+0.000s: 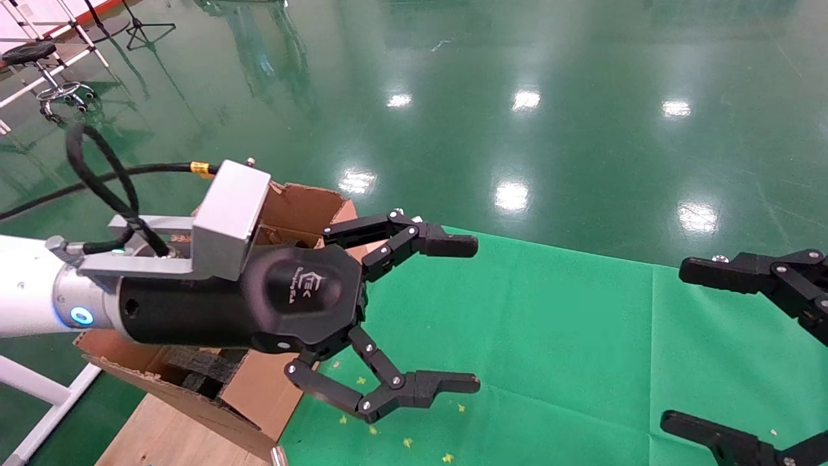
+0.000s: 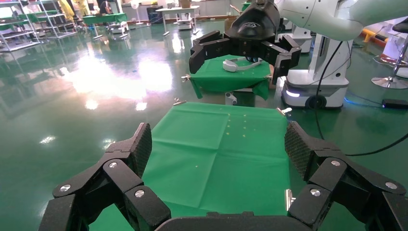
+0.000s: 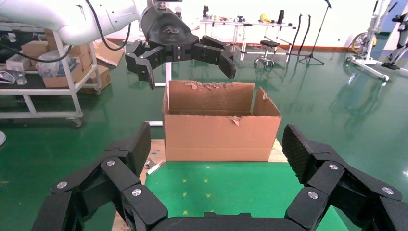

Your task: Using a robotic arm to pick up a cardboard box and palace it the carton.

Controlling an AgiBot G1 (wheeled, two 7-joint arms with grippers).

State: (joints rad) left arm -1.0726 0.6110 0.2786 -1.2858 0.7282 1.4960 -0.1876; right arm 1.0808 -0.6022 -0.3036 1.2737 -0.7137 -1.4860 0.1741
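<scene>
My left gripper, on the white arm with the blue light ring, hangs open and empty in the air just past the carton's near flaps, over the green cloth. The carton is large, brown and torn-flapped, with black foam inside; it shows whole in the right wrist view, with the left gripper above it. My right gripper is open and empty at the cloth's right side; it also shows in the left wrist view. The small cardboard box is out of view.
The carton stands on a wooden board at the cloth's left end. Yellow marks dot the cloth. A stool and white frames stand far left on the glossy green floor. Another green table and a robot base lie beyond.
</scene>
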